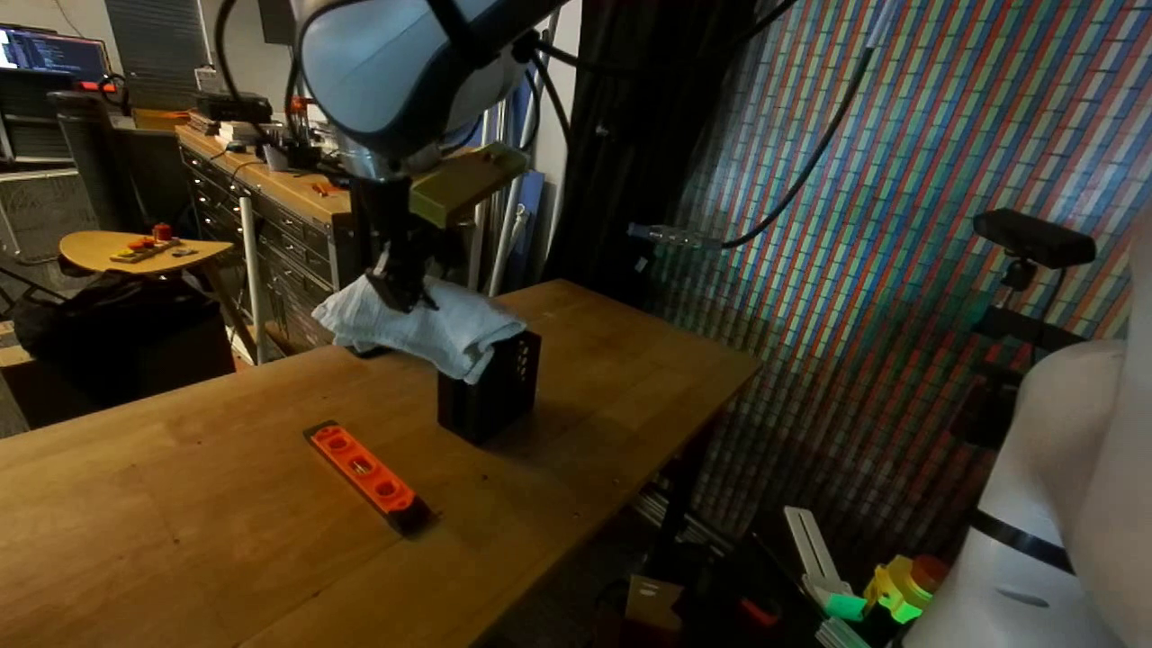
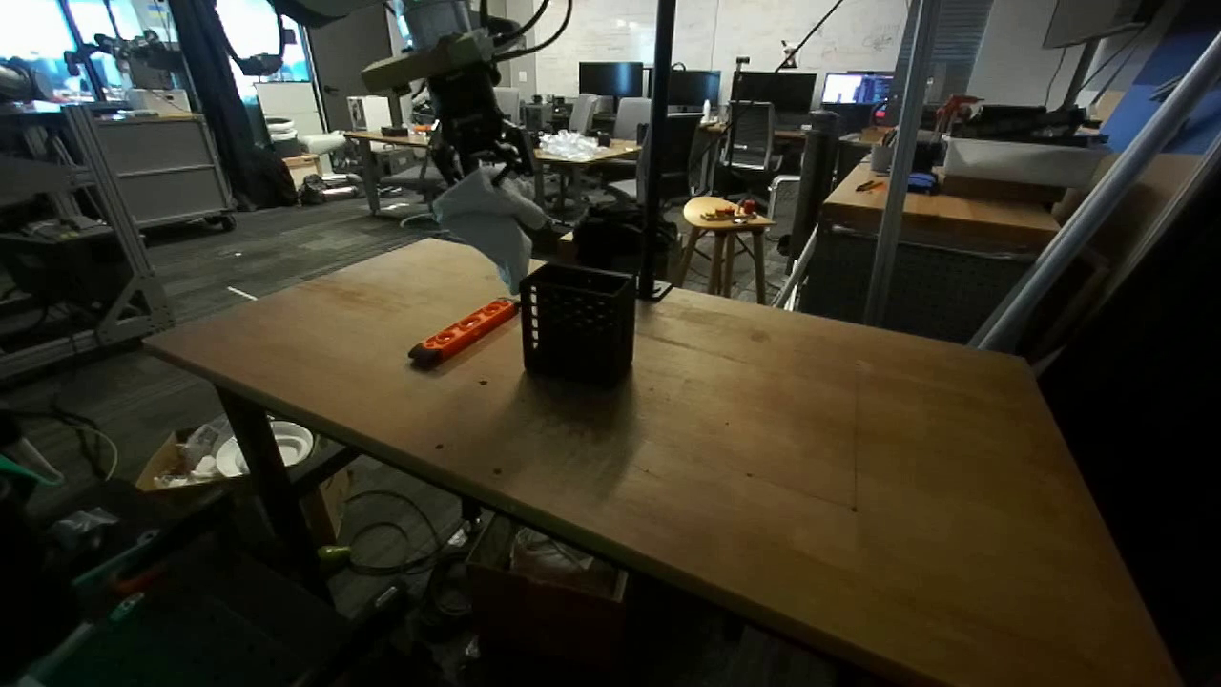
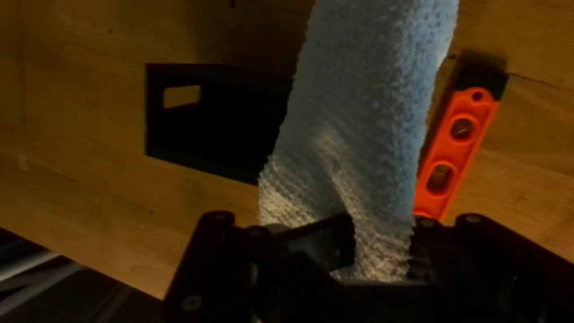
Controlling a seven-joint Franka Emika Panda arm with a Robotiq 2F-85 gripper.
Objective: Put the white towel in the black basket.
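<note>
White and nubby, a terry towel (image 3: 358,125) hangs in the air, a gathered fold of it pinched by the black pincer (image 3: 383,244). It should handle as light, limp and unbreakable, the rough weave resisting slips; a bunched fold looks the right place to hold, though the drooping end may snag. Next comes the open-topped, black perforated basket (image 2: 578,329), the towel outside it; whether they touch is unclear. Farther down, an orange torpedo level (image 3: 455,151) lies on the wooden worktop (image 2: 820,429).
</note>
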